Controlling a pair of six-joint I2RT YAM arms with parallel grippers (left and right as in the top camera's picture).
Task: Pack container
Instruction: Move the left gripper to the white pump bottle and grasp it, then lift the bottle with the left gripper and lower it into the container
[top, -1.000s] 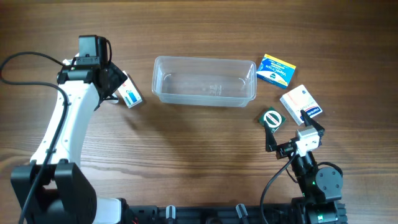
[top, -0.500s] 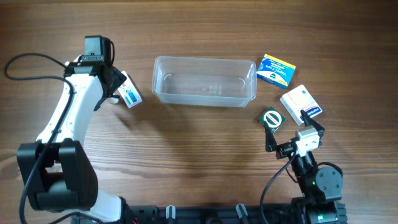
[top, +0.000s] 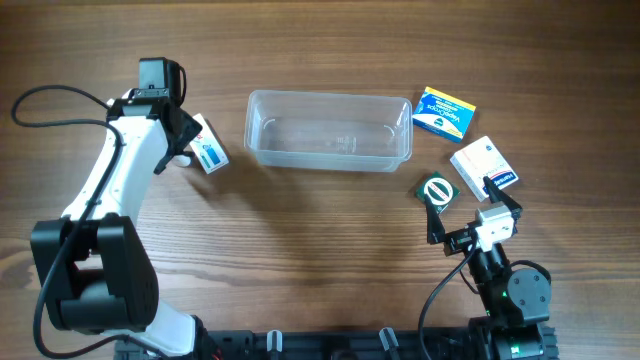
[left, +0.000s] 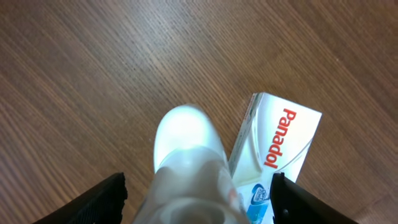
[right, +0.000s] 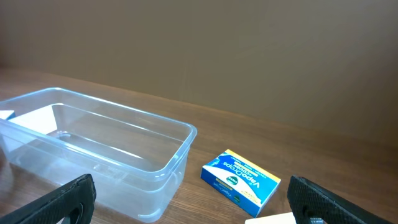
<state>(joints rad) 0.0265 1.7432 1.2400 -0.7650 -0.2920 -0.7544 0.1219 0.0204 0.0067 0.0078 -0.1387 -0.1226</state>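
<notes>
The clear plastic container (top: 328, 131) stands empty at the table's middle back; it also shows in the right wrist view (right: 93, 137). My left gripper (top: 186, 142) is at the far left, open, over a white rounded object beside a white Panadol box (top: 207, 150). In the left wrist view the open jaws (left: 198, 182) straddle a blurred white rounded object (left: 186, 149), with the Panadol box (left: 280, 146) just to its right. My right gripper (top: 472, 212) is open and empty, at the front right, facing the container.
A blue VapoDrops box (top: 443, 112) lies right of the container and shows in the right wrist view (right: 241, 177). A white box (top: 481, 163) and a small green box (top: 436, 192) lie in front of it, close to my right gripper.
My left arm has shifted slightly right and back over the white rounded object beside the Panadol box. The boxes, the container and the right arm have not moved.
</notes>
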